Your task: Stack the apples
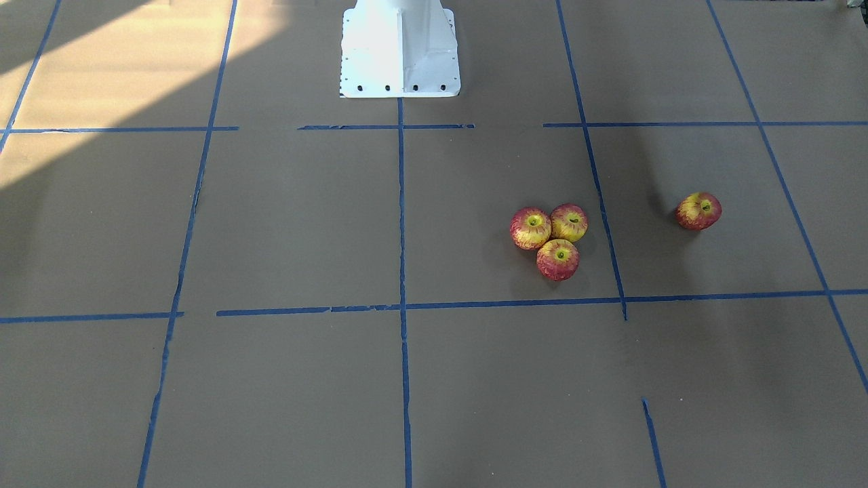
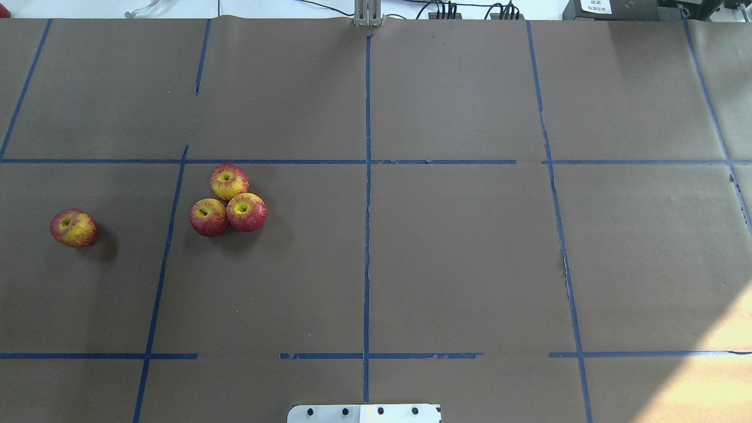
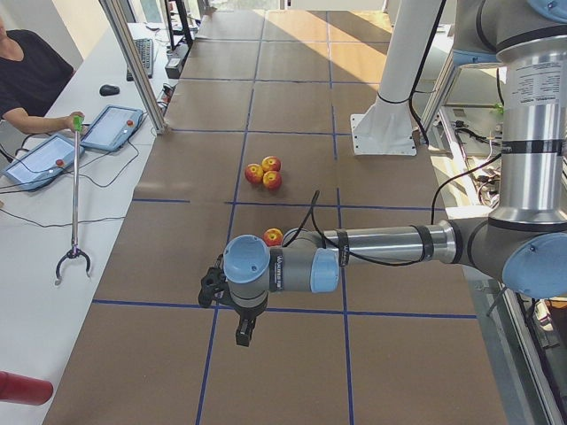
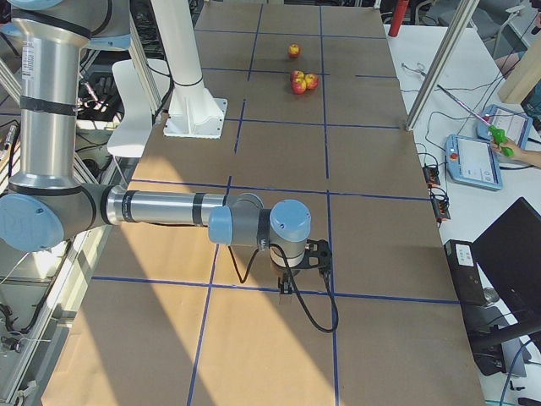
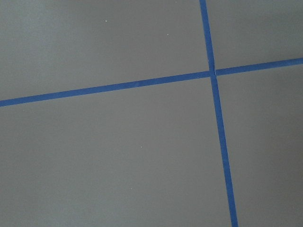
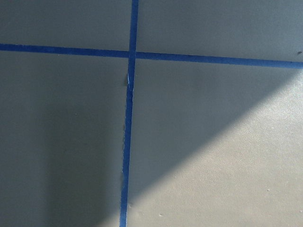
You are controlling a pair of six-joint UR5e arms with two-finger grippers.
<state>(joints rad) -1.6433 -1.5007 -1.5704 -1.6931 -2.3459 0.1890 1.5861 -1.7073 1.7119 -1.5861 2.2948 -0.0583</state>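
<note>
4 apples: 3 touching, 1 well apart. Brown-paper table, blue tape grid. Left gripper, right gripper: openness impossible to tell.

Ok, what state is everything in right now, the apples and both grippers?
three clustered apples: resting on the table, touching one another, dimples up, none stacked.
lone apple: on the table, apart from the cluster, tilted, not held.
left gripper: above bare table, off the apples; jaws cannot be judged.
right gripper: far from the apples; jaws cannot be judged.
</note>
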